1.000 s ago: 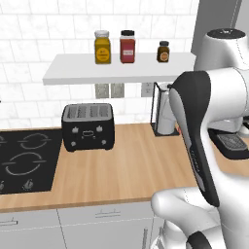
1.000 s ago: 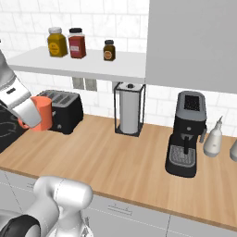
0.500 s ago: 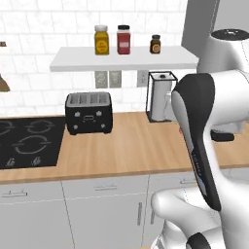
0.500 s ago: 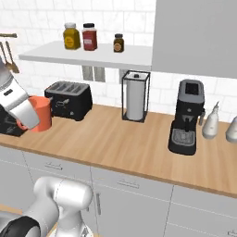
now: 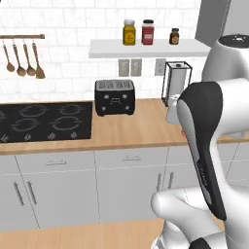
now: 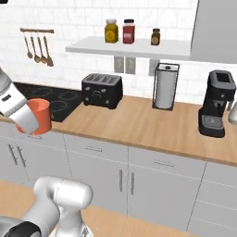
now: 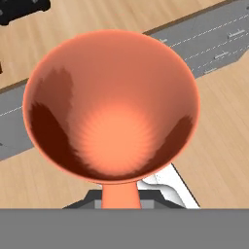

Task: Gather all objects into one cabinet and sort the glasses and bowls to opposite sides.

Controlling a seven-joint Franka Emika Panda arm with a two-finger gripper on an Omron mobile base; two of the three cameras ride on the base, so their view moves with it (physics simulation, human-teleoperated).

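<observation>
The counter (image 6: 139, 127) ran wood-topped across the wall, with grey-white drawer fronts (image 6: 152, 180) below it. The black stove top (image 5: 44, 121) sat flush in its left end. Above, a white shelf (image 6: 134, 47) carried three jars: yellow (image 6: 110, 31), red (image 6: 128, 31) and a small brown one (image 6: 155, 36). A rail of wooden spoons (image 5: 22, 58) hung on the tiled wall over the stove top.

On the counter stood a black toaster (image 6: 102, 90), then a paper towel holder (image 6: 165, 87), then a black coffee machine (image 6: 216, 104) further to the right, each well apart from the next.

My pincer (image 6: 28, 127) was at the left edge of the right base view, in front of the counter's edge and off the surface. It was closed around the orange cup (image 6: 38, 115), which I held clear of the counter, upright or nearly so. In the hand view the cup (image 7: 112, 107) faced the camera mouth-first, its inside showing nothing in it, with the counter edge and drawer fronts behind it. The fingertips themselves were hidden by the cup, so I could not tell how far apart they stood.
</observation>
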